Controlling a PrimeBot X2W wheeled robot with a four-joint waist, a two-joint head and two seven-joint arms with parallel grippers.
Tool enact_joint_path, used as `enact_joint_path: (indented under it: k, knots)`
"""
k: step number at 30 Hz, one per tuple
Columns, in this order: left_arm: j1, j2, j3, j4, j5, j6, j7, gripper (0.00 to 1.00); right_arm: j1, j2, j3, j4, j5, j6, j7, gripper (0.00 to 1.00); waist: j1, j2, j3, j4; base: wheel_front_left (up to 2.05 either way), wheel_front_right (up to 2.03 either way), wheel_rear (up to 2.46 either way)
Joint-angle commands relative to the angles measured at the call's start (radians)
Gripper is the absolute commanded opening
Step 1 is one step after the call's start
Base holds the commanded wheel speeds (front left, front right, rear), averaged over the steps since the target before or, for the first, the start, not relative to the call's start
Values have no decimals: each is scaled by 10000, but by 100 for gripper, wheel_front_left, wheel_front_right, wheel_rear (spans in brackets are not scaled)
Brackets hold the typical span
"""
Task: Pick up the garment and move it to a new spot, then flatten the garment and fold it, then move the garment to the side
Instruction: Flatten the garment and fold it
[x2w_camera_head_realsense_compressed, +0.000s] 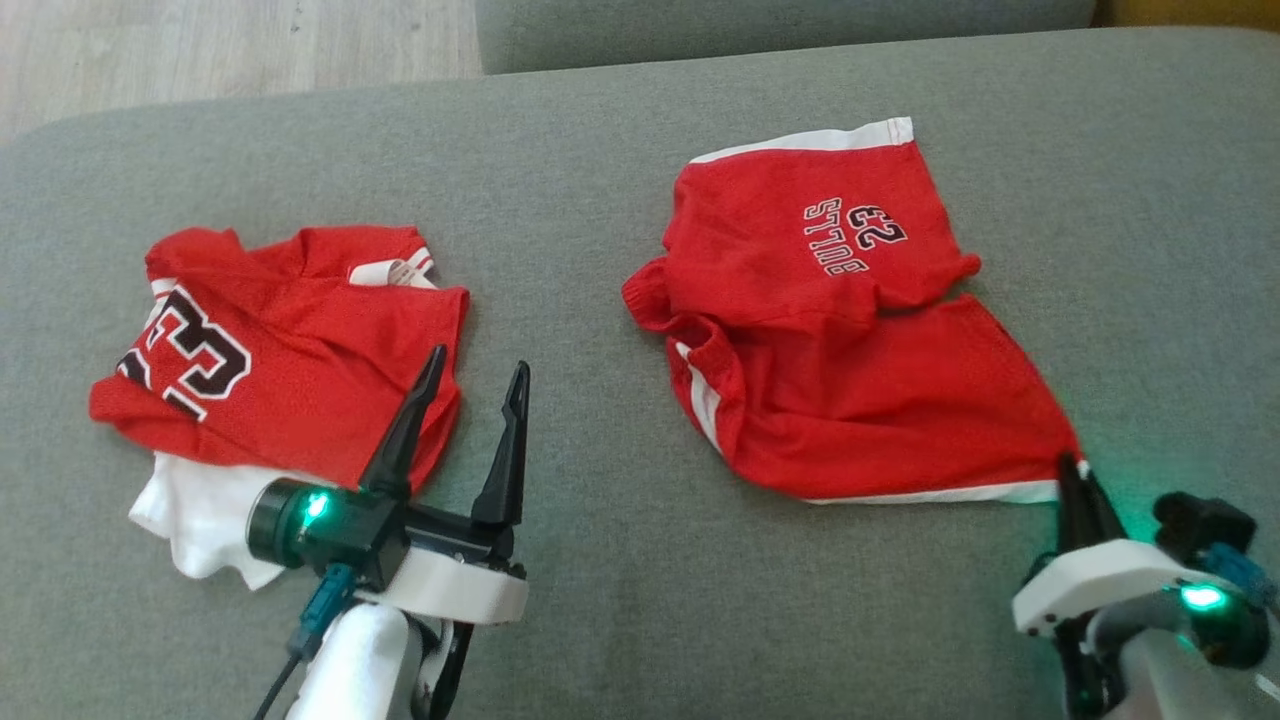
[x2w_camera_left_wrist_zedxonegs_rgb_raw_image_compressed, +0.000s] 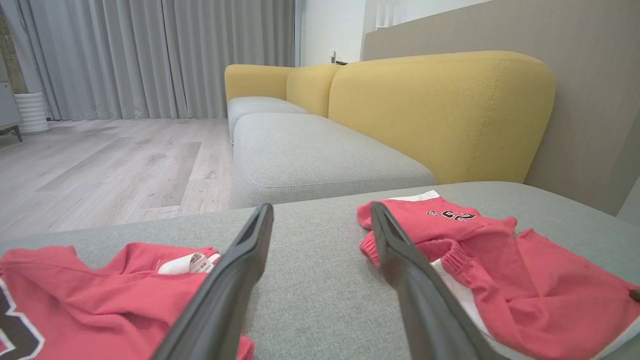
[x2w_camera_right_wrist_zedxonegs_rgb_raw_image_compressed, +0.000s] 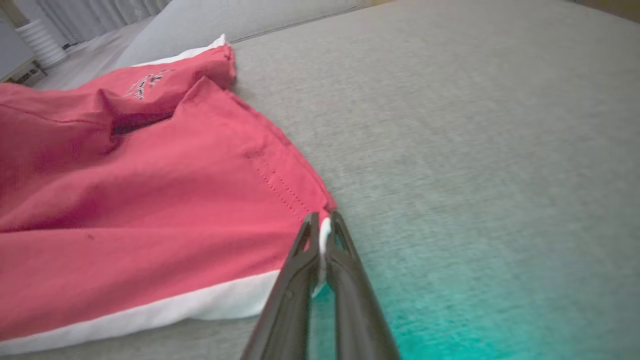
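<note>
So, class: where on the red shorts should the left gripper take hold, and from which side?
Likely the white hem of the red shorts at its near-left end, approached low from the robot's side by the left gripper: that edge lies exposed on the cushion, and the right gripper pinches the opposite corner.

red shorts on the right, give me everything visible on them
Red shorts: thin fabric, white hem bands and side stripe, ribbed waistband, black-and-white BULLS print with a number, upside down in the head view. Crumpled, the two legs spread apart, on the grey sofa cushion. The right hand is shut on the near white hem corner.
</note>
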Motion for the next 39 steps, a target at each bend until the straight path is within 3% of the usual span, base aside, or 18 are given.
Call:
enact_joint_path:
  k: [1,6,11,18,23,39]
  knots:
    - [-358,84,360,-242,109,-63,-51,100,-186,-78,-145,-65,-171,65,-152,0,0,0,-11,-64,0,0,0]
    - [-466,221,140,-69,189,-228,-51,100,-352,-78,-739,25,-421,65,-300,0,0,0,26,-206,0,0,0]
    - [-839,572,-863,522,232,-509,150,100,-517,-78,-921,168,-502,65,-360,0,0,0,127,-289,0,0,0]
    - [-2240,1708,-3632,1409,-423,-582,978,100,-969,-78,-1355,542,-719,65,-482,0,0,0,427,-540,0,0,0]
    - [-3386,2140,-5333,1973,-1135,-584,1075,100,-1237,-78,-1155,779,-674,65,-554,0,0,0,686,-703,0,0,0]
    - [-5824,2052,-7787,3560,-2221,-586,395,100,-1713,-78,-847,985,-507,65,-675,0,0,0,1285,-1039,0,0,0]
